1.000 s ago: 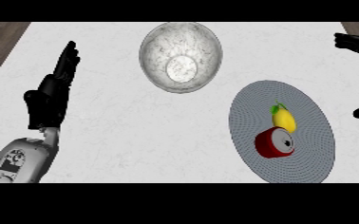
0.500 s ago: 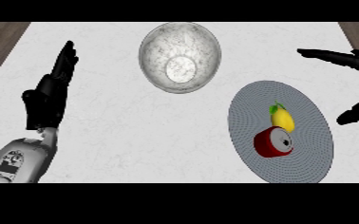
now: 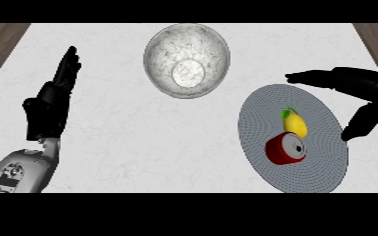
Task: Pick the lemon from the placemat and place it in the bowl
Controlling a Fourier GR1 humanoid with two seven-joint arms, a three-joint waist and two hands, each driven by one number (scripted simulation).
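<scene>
A yellow lemon (image 3: 294, 123) with a green tip lies on the round grey placemat (image 3: 258, 120) at the right. A red can (image 3: 285, 149) stands upright just below the lemon, touching it. The marbled white bowl (image 3: 186, 60) stands at the upper middle with nothing in it. My right hand (image 3: 345, 81) comes in from the right edge, open, its fingers spread above the placemat's upper right and its thumb hanging down at the placemat's right rim, apart from the lemon. My left hand (image 3: 50, 105) rests open at the left, fingers up.
The white marbled counter (image 3: 133, 140) spreads between the bowl and the placemat. Brown wood strips (image 3: 10, 35) show at the upper corners beyond the counter's edge.
My right hand has moved further in from the right edge, leftward and down toward the placemat and the lemon. The left hand, lemon, can and bowl have not moved.
</scene>
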